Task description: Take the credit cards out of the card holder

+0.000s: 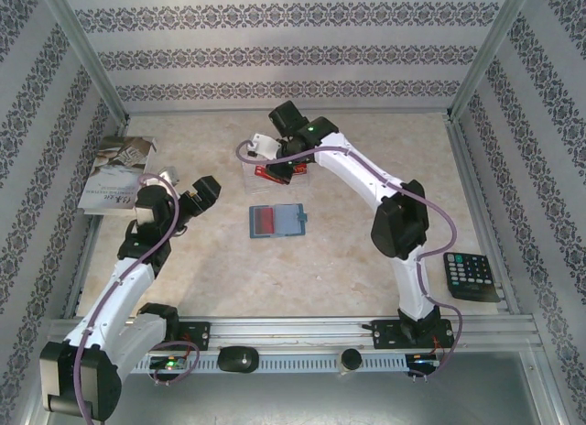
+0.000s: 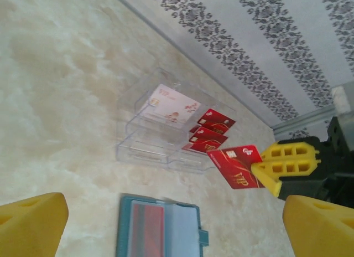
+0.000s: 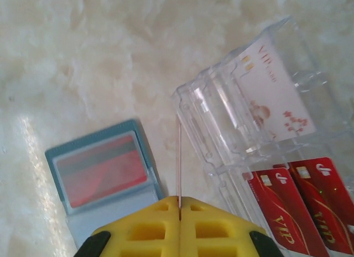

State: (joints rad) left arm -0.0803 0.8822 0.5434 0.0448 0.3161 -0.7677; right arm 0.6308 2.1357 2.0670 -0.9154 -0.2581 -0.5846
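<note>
Where my right gripper [image 3: 180,204] hangs: between card holder [image 3: 113,210] and clear tray [image 3: 221,129], fingers pressed together on one held card [image 3: 179,157], red and edge-on.
Held card's axis: 6 to 12 o'clock from my fingertips.
Tray from jaws: 2 o'clock, just beside; I judge the drop goes there, next to the stowed red cards [image 3: 298,207] and the pale card [image 3: 271,96].
Holder from jaws: 9 o'clock, lying open, a remaining card [image 3: 102,168] inside.
Left gripper [image 1: 186,189]: spread wide, empty, at 9 o'clock of the holder from above, the farther arm.
Right arm: stretched forward, wrist tipped down.
</note>
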